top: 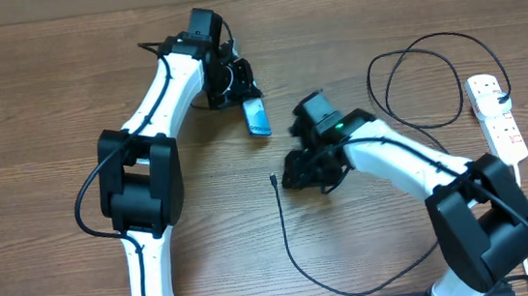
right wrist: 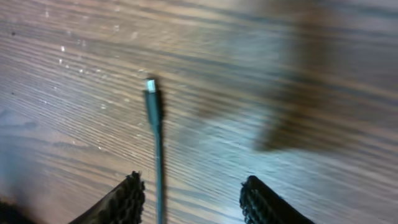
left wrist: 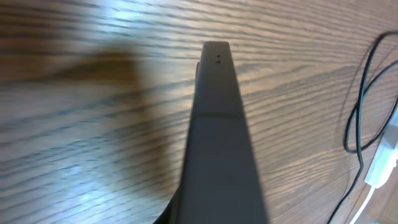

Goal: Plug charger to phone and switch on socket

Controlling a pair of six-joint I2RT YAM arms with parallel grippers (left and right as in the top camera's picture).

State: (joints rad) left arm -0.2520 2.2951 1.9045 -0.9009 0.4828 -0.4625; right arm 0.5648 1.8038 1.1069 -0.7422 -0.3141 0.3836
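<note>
Upper centre of the overhead view: left gripper [top: 238,84] clamped shut on the phone [top: 257,117], turquoise screen showing, tilted, lower end pointing toward the frame's middle. In the left wrist view, only the phone's [left wrist: 217,137] dark narrow edge, running from bottom centre up into the frame above the wood grain, two tiny holes near its far end. Whether resting on the wooden table [top: 43,72] or lifted off it, impossible to tell.

Centre of the overhead view: right gripper [top: 294,176] low over the table, jaws parted about halfway, nothing gripped. In the right wrist view, both ridged black fingers [right wrist: 127,199] at the bottom edge, gap between them wide, the charger [right wrist: 157,149] lying flat in that gap, closer to the frame-left finger, not visibly touched by either. Plug tip [right wrist: 150,84] pale, well ahead of the fingertips, pointing to the top of the frame.

Overhead again: charger [top: 287,238] starting just left of the right gripper, dropping to the lower centre, sweeping right, then looping at the upper right. Socket [top: 496,116] at the far right edge, white, oblong, near that loop. Phone and plug tip apart, not joined.
</note>
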